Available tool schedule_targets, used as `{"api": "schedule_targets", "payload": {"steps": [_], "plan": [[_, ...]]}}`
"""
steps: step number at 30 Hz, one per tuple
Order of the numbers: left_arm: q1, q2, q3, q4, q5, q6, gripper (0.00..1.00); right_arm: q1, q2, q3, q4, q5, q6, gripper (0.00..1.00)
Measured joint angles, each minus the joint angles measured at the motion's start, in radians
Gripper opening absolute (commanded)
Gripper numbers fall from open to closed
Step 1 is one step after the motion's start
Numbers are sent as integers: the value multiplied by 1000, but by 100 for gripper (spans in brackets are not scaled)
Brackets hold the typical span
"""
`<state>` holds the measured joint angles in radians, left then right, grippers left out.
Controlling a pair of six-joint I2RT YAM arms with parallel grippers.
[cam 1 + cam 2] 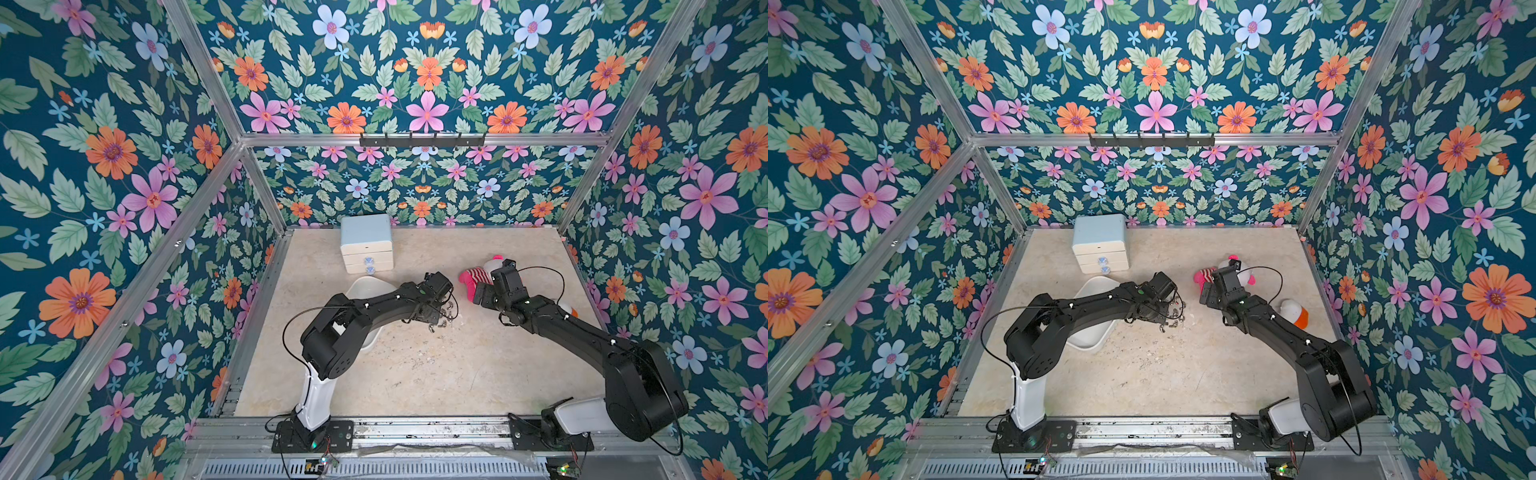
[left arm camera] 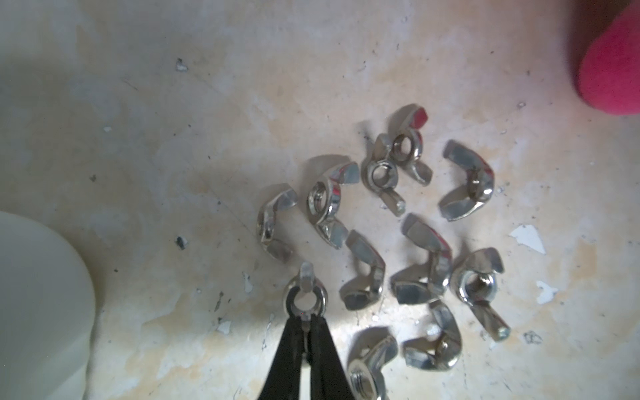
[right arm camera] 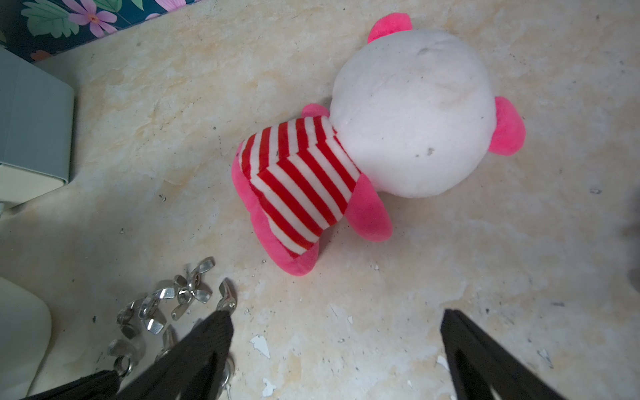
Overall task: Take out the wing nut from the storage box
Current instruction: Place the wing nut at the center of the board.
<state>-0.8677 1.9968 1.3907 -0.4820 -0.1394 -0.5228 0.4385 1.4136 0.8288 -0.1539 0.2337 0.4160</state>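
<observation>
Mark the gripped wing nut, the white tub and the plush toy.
Gripped silver metal wing nut [image 2: 290, 298]: left wrist view, ring's rim.
Rectangular white plastic storage tub [image 1: 1088, 341]: in a top view, near end wall.
Pink-and-white plush toy [image 3: 412, 110]: right wrist view, white head.

I find no text, brand, number or sign that I can read on any of my feeds. The only label-like things are two blue flower-shaped knobs on the drawer fronts of the small chest of drawers, seen in both top views. They are too small for me to tell whether they carry any lettering.
</observation>
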Motion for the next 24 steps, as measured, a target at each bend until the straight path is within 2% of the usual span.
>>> {"api": "schedule_targets", "payload": {"steps": [7, 16, 24], "plan": [[-1, 8, 3, 18, 11, 0, 11, 0, -11, 0, 0, 1, 0, 99], [-3, 26, 6, 16, 26, 0, 18, 0, -12, -2, 0, 0, 0, 99], [-4, 8, 6, 8, 18, -1, 37, 0, -23, -2, 0, 0, 0, 99]]}}
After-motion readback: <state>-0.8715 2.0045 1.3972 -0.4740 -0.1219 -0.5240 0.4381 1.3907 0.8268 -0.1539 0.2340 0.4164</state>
